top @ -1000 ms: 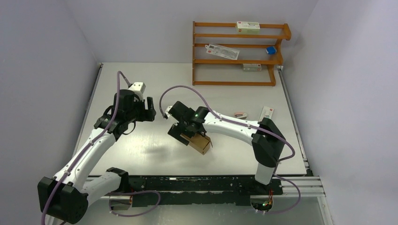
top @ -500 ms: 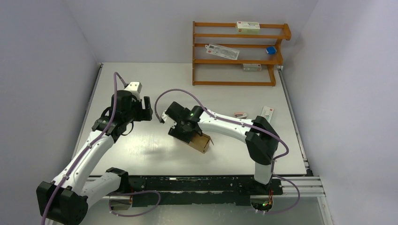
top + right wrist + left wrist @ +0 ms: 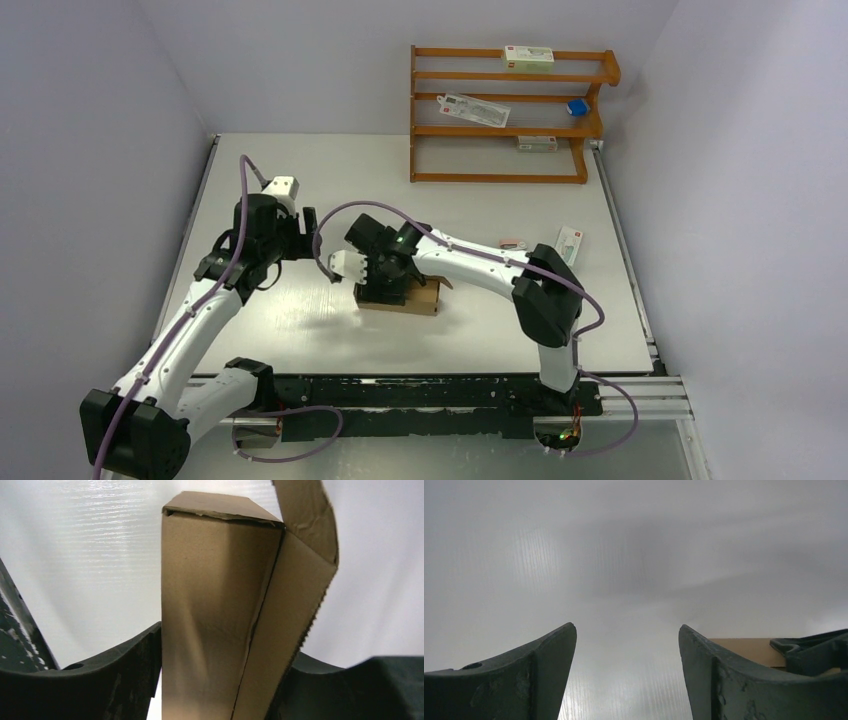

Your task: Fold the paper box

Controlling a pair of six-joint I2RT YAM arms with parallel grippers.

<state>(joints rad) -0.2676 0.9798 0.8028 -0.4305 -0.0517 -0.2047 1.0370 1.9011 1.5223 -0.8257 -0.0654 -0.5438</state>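
The paper box [image 3: 418, 297] is a slim brown carton lying near the middle of the table. My right gripper [image 3: 385, 285] is opening around it near its left end. In the right wrist view the carton [image 3: 215, 605] runs up between my two fingers [image 3: 120, 675], with a side flap [image 3: 305, 520] standing loose at the far end. My left gripper [image 3: 308, 232] is open and empty, just left of the carton. In the left wrist view my left gripper [image 3: 626, 630] has wide-apart jaws, and a strip of the carton [image 3: 744, 650] shows behind its right finger.
A wooden shelf rack [image 3: 505, 115] stands at the back right with small white cartons [image 3: 528, 57] and a blue item [image 3: 576, 106]. A small pink object [image 3: 512, 243] and a white carton [image 3: 570, 240] lie on the table at the right.
My right gripper has turned the carton from slanted to nearly level across the table. My left gripper has shifted slightly left, staying open.
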